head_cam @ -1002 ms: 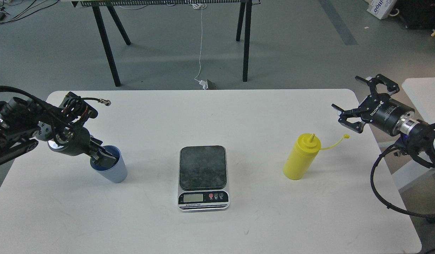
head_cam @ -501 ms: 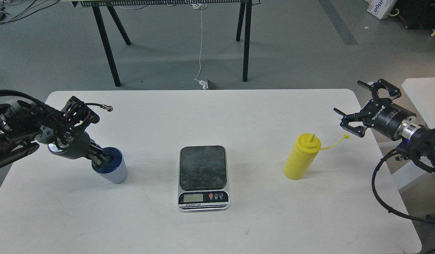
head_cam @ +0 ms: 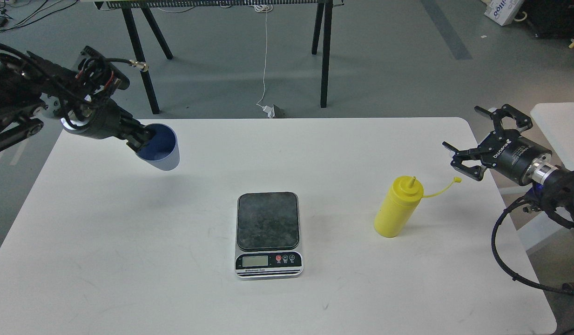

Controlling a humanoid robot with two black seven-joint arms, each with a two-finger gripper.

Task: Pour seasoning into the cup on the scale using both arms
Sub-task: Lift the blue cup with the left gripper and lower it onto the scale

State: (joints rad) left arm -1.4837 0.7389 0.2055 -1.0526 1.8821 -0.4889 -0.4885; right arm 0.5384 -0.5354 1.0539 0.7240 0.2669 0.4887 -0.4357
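My left gripper [head_cam: 145,138] is shut on the rim of the light-blue ribbed cup [head_cam: 163,150] and holds it high above the table's far left, tilted with its mouth toward me. The scale [head_cam: 268,233] sits at the table's middle with its dark platform bare. The yellow seasoning bottle [head_cam: 397,207] stands upright right of the scale, its tethered cap [head_cam: 456,179] hanging out to the right. My right gripper [head_cam: 468,137] is open and empty, above and to the right of the bottle, apart from it.
The white table [head_cam: 128,260] ends near the right arm; a second white surface [head_cam: 559,125] lies beyond it. Black trestle legs [head_cam: 325,56] and a white cable [head_cam: 265,56] stand on the floor behind the table.
My left gripper has lifted the cup off the table, up and slightly right. My right gripper has drifted slightly down and right, still open.
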